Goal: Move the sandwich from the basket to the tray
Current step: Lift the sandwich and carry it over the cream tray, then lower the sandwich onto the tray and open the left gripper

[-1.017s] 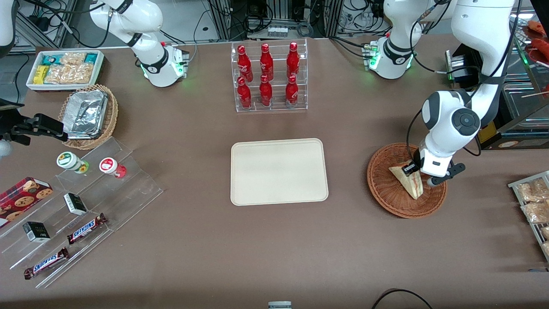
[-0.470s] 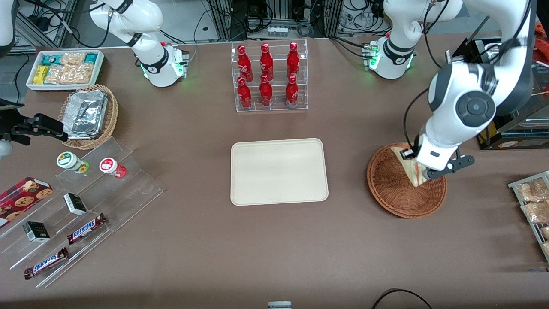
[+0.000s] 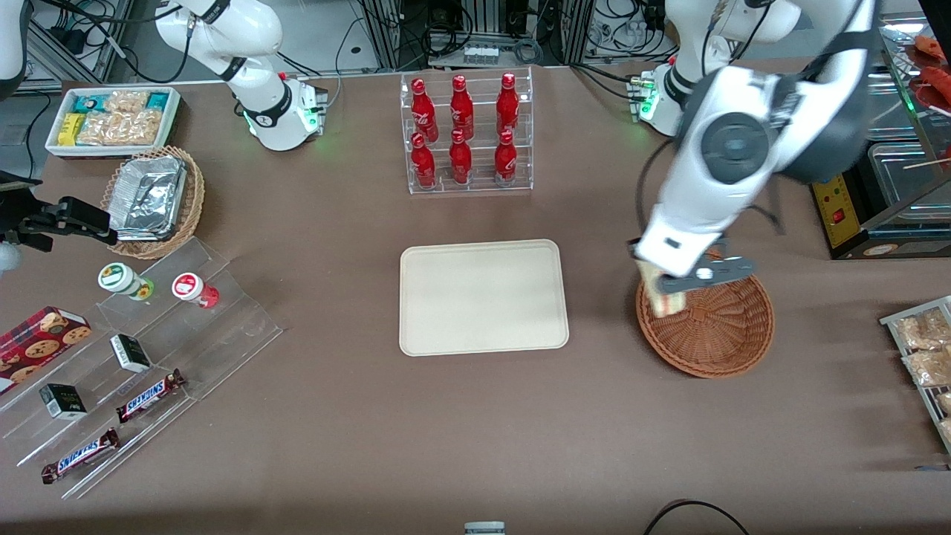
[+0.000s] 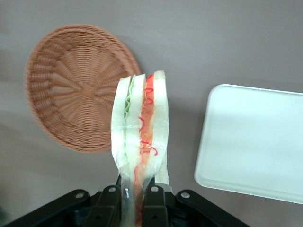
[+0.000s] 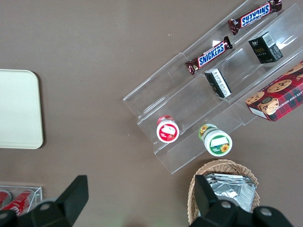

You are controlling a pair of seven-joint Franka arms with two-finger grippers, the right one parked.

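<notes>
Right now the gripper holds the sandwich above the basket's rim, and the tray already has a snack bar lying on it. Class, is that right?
Not quite. The tray has nothing on it, as the front view shows. The rest holds: the gripper is shut on the sandwich, lifted above the basket at its rim nearest the tray.

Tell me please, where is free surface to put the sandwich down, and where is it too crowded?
The tray is bare. Bare table runs between the tray and the basket, and from the tray toward the front camera. The basket is bare too: the gripper holds the sandwich above its rim. It is crowded at the parked arm's end, around the acrylic snack steps and foil basket.
</notes>
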